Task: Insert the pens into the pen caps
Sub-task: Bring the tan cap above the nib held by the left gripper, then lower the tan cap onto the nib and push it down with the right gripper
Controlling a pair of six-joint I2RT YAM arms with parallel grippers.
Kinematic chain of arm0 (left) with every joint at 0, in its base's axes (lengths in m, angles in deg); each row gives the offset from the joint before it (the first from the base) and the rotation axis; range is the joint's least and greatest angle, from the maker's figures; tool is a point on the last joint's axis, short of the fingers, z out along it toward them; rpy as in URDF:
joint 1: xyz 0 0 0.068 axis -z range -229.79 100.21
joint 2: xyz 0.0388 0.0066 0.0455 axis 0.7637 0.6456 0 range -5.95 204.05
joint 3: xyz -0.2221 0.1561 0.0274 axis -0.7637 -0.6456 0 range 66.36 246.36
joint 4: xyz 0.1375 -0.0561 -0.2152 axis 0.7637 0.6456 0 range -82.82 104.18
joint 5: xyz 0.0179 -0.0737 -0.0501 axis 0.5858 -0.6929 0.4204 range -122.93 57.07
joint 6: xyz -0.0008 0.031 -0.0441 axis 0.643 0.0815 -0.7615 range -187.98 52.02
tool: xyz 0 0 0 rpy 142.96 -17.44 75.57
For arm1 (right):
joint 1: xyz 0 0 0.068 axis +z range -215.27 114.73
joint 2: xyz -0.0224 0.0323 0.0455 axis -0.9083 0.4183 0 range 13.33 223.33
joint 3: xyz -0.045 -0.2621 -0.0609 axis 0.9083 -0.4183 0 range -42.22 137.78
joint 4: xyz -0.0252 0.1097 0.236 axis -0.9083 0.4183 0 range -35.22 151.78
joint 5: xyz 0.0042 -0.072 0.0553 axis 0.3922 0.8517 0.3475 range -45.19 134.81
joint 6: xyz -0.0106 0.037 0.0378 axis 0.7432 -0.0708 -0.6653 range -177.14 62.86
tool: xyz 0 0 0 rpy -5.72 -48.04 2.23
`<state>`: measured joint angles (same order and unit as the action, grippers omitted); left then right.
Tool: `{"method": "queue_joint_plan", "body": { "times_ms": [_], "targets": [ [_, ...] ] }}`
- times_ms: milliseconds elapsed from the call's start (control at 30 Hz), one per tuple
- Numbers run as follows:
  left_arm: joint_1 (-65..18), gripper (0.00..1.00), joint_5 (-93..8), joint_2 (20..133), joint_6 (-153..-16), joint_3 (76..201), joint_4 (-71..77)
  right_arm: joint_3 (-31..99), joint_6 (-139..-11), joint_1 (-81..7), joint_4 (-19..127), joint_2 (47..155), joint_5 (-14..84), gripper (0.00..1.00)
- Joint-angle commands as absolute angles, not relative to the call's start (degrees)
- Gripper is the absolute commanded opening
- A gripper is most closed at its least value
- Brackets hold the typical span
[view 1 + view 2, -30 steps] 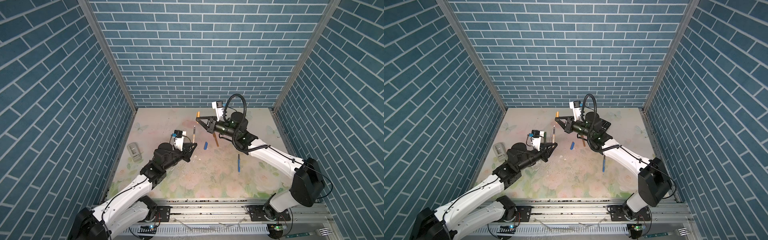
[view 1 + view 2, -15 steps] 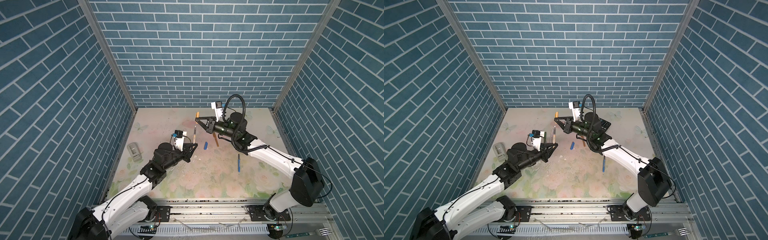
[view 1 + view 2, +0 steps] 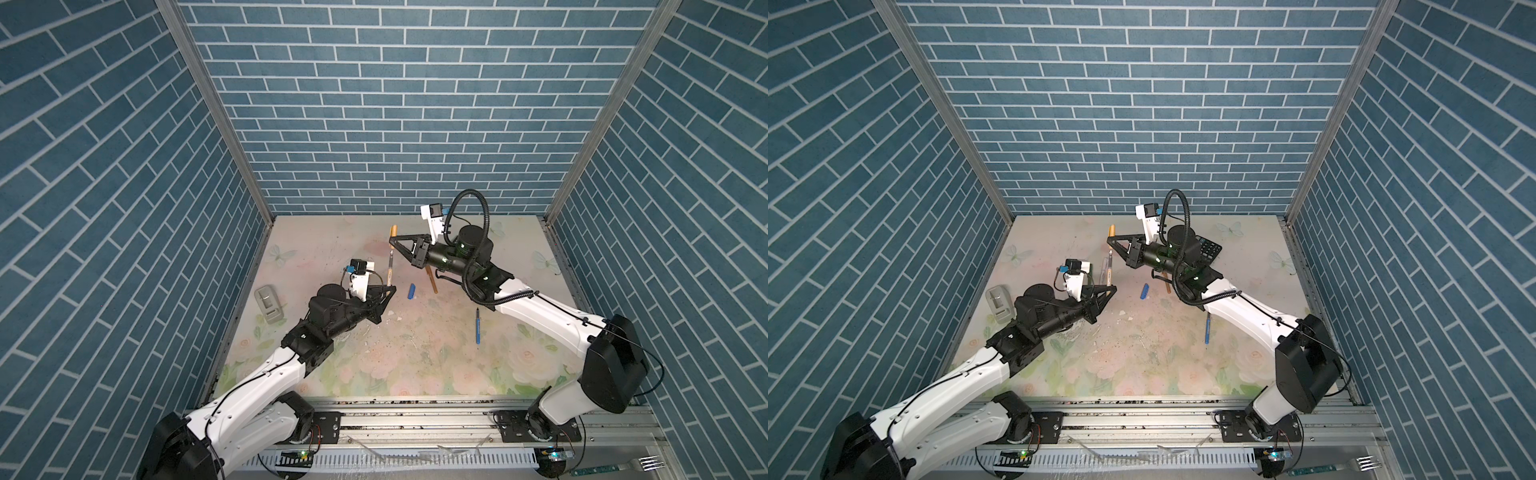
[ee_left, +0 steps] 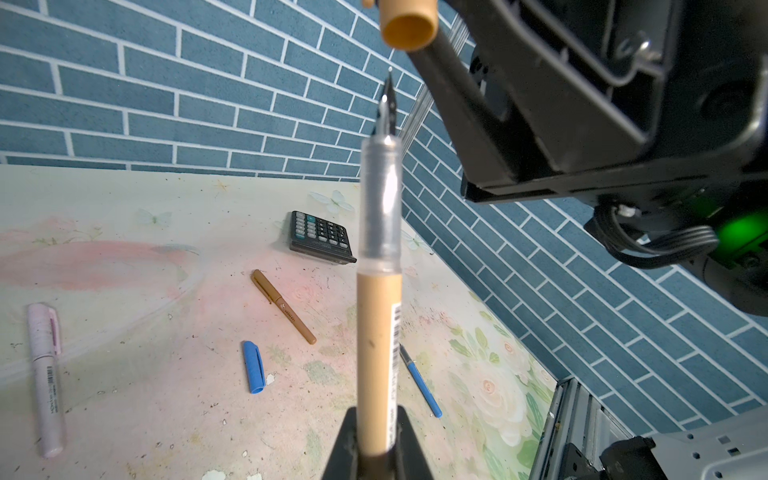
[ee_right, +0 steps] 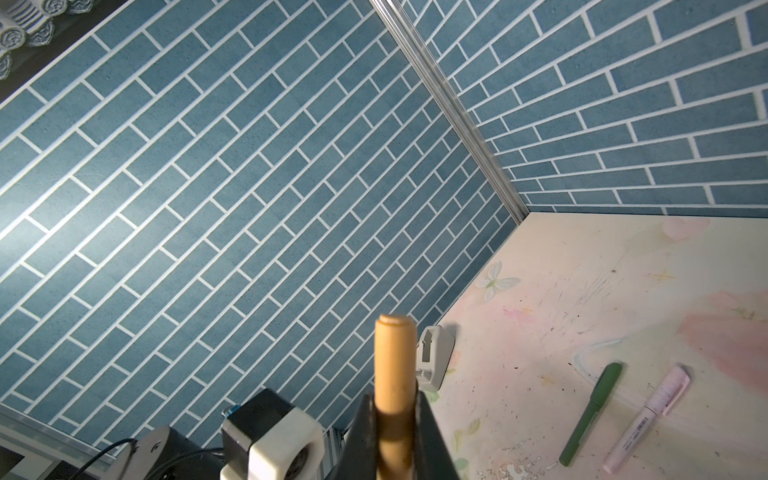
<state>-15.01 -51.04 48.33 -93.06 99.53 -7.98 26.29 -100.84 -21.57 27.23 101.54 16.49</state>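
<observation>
My left gripper (image 4: pixel 376 453) is shut on the lower end of the tan pen (image 4: pixel 379 332), whose clear section and dark tip point up. My right gripper (image 5: pixel 395 436) is shut on the tan pen cap (image 5: pixel 395 365). In the left wrist view the tan cap's (image 4: pixel 409 25) open mouth hangs just beyond the pen tip, with a small gap between them. In both top views the tan pen (image 3: pixel 390 268) (image 3: pixel 1108 270) rises from the left gripper (image 3: pixel 390 289) toward the tan cap (image 3: pixel 393 230) in the right gripper (image 3: pixel 392 240). A blue cap (image 3: pixel 412 291) and a blue pen (image 3: pixel 478 326) lie on the table.
A capped brown pen (image 4: pixel 282 305), a capped pink pen (image 4: pixel 45 374) and a green pen (image 5: pixel 590 407) lie on the floral table. A black calculator (image 4: pixel 320 237) sits near the back right, a grey holder (image 3: pixel 270 303) by the left wall, and a fork (image 3: pixel 615 465) on the front rail.
The right gripper with the tan cap has edged slightly left, closer over the pen tip. The left arm has hardly moved.
</observation>
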Motion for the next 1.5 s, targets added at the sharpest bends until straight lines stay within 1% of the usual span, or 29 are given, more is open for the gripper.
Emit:
{"method": "queue_joint_plan", "body": {
  "times_ms": [0,467,967,1467],
  "targets": [
    [-15.34,0.00,-51.13,48.54,-93.11,101.25,-9.83,26.60,-101.88,-21.16,26.93,102.40,15.60,0.09],
    [-15.34,0.00,-50.96,47.72,-92.95,101.25,-9.09,25.93,-101.86,-21.10,26.44,103.24,16.87,0.09],
    [-15.34,0.00,-46.80,47.16,-93.60,100.64,-10.05,24.93,-102.61,-20.98,26.80,102.79,13.99,0.09],
    [-15.34,0.00,-42.69,51.30,-95.35,104.57,-15.12,23.39,-103.46,-19.75,26.02,103.00,11.62,0.11]
  ]
}}
